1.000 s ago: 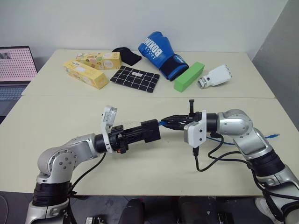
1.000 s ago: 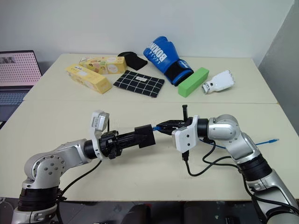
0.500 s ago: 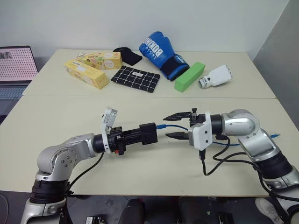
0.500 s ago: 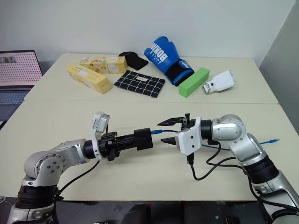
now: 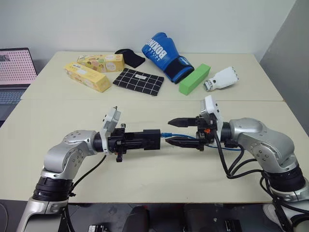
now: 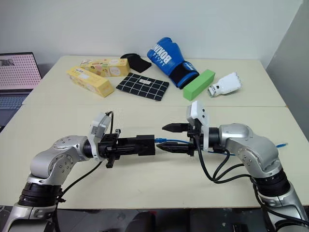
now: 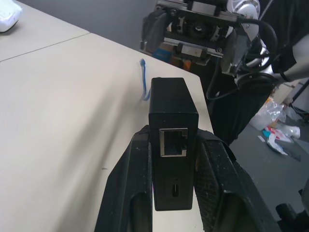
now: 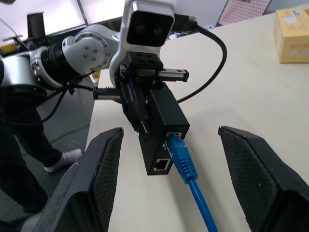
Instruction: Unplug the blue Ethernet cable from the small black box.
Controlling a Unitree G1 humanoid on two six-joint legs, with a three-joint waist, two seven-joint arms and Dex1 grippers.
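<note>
Pale cream desk (image 5: 58,121), matte and smooth, under a plain white wall; clutter sits toward twelve o'clock: a glossy blue boxing glove (image 5: 164,55), a green foam block (image 5: 194,79) and a black gridded cloth (image 5: 138,80). At desk centre the left pincer (image 7: 174,159) is pressed together on the small black box (image 5: 151,139), a matte, hard-edged plastic block with a metal-rimmed socket facing the wrist camera. The blue Ethernet cable (image 8: 193,183), thin, bright and flexible, appears still seated in the box's far side, its plug at three o'clock of the box, trailing off toward the right arm. The right pincer (image 5: 181,131) stands spread, one finger above and one below the cable, gripping nothing. Risks, as judged: closing on the slippery cord rather than the ribbed plug boot would let it slide; pulling without pressing the latch tab could drag the box from the left fingers (image 7: 130,193) or strain the cord.
</note>
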